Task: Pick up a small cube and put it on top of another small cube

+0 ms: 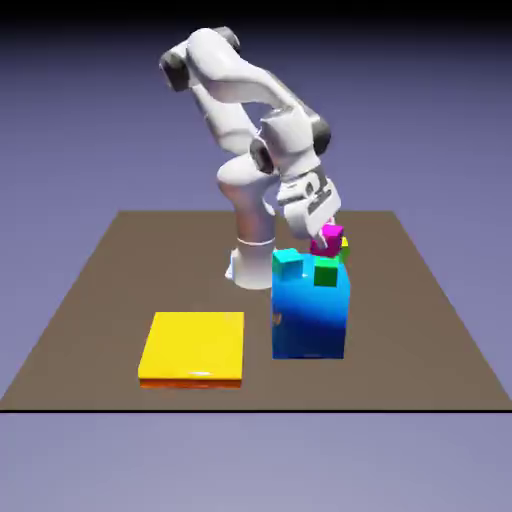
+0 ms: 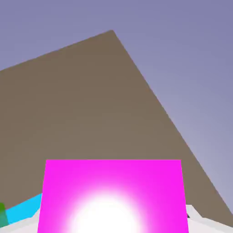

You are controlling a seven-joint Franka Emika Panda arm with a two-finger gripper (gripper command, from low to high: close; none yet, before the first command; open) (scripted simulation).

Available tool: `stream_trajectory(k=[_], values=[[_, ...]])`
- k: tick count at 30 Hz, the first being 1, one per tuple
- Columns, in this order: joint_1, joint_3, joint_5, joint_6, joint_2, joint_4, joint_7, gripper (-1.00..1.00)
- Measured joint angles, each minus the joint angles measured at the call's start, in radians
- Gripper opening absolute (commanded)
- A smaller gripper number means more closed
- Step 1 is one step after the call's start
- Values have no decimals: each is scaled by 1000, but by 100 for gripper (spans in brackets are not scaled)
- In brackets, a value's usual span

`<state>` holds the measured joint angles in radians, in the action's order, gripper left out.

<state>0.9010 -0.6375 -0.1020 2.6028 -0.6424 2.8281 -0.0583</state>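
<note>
We saw, in exterior view only: white arm, big blue block (image 1: 310,318), flat yellow slab (image 1: 192,348) at block's 9 o'clock. Hand view showed magenta cube (image 2: 111,195) filling bottom between gripper (image 1: 322,238) fingers, glare on flat face; jaws clamped on it. Cube hung just above block's top, at 1 o'clock from green cube (image 1: 326,274); cyan cube (image 1: 288,263) at 9. Brown matte table (image 1: 120,270).

place: rendered simulation — plain brown table (image 1: 100,300) | backdrop: flat blue-violet — flat-coloured blocks, no room
</note>
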Motion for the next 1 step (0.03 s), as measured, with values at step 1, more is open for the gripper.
stream_trajectory(k=[1], values=[[0,0,0,0,0,0,0,100]])
